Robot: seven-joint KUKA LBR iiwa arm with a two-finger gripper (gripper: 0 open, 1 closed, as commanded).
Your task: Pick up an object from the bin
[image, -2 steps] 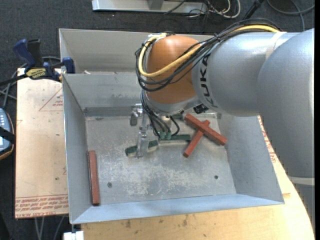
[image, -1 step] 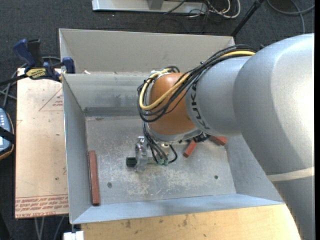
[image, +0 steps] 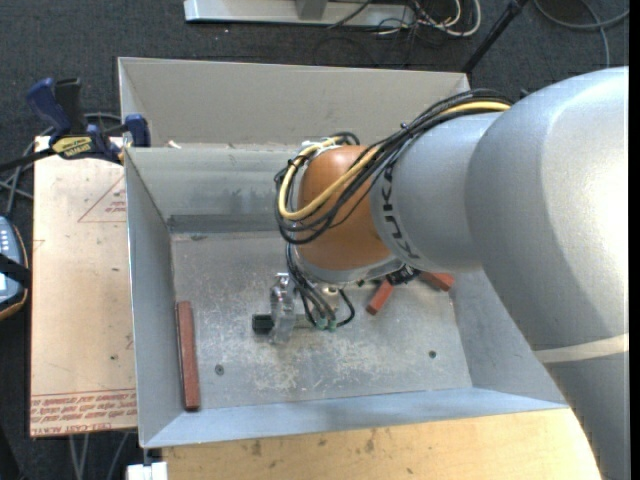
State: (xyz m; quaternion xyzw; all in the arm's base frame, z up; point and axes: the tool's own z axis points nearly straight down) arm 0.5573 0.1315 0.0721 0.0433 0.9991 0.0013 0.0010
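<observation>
My gripper [image: 281,313] hangs low over the middle of the bin floor, just under the arm's orange cover. A small black piece [image: 262,323] sits right at its left side, touching or nearly touching the floor; I cannot tell whether it is a loose thing or part of the gripper. To the right of the gripper lies a red-orange handled thing [image: 383,295], partly hidden under the arm, with another orange end [image: 437,281] further right. A long reddish-brown flat stick [image: 187,355] lies along the bin's left wall, well away from the gripper.
The arm and its orange cover with looped cables hide the back middle and the right of the bin. The floor shows bare, scratched metal in front of the gripper and between it and the stick.
</observation>
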